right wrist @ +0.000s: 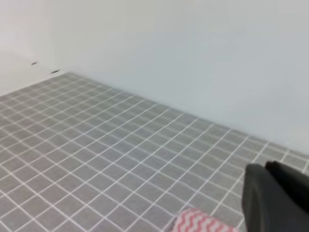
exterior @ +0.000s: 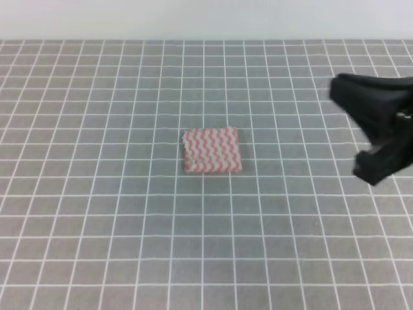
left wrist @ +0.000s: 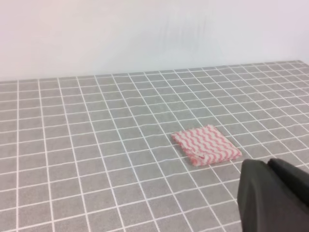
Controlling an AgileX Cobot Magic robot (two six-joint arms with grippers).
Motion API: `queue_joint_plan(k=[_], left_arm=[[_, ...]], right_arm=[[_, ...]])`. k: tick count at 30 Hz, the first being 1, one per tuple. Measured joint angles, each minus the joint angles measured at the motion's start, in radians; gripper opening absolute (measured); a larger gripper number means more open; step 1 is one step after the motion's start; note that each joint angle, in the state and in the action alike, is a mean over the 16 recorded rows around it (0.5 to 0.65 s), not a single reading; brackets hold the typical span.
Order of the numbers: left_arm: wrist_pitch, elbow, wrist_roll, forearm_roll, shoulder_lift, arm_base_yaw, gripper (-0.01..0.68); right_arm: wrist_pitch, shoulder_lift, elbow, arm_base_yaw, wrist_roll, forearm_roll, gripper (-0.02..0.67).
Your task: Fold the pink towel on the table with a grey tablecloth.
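Observation:
The pink towel [exterior: 211, 150] lies folded into a small, thick rectangle at the middle of the table with a grey tablecloth [exterior: 97, 194]. Its pink-and-white zigzag stripes face up. My right gripper [exterior: 350, 130] hovers at the right edge, well clear of the towel, with its jaws closed and nothing between them. The left gripper is outside the exterior high view. In the left wrist view the towel [left wrist: 206, 145] sits ahead, and two black fingers [left wrist: 270, 198], held together, fill the lower right corner. The right wrist view catches only a corner of the towel [right wrist: 198, 223] beside two black fingers [right wrist: 275, 198].
The gridded grey cloth [left wrist: 72, 145] stretches around the towel on all sides. A plain white wall [right wrist: 193, 58] rises behind the table's far edge.

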Motion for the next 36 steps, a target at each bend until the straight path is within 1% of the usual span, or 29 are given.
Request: queue_joint_plan(k=[8, 22, 29, 36], left_arm=[[0.0, 0.0, 0.009, 0.0, 0.0, 0.0, -0.001], [0.02, 0.0, 0.009, 0.0, 0.0, 0.0, -0.001], [0.034, 0.0, 0.009, 0.0, -0.005, 0.0, -0.001], [0.037, -0.001, 0.009, 0.001, -0.006, 0.0, -0.001]], right_arm=[[-0.024, -0.083, 0.026, 0.0, -0.013, -0.03, -0.016], [-0.05, -0.095, 0.046, 0.0, -0.026, -0.056, -0.016], [-0.165, -0.107, 0.101, -0.001, -0.069, -0.047, -0.016], [-0.378, -0.203, 0.212, -0.013, -0.11, -0.03, -0.016]])
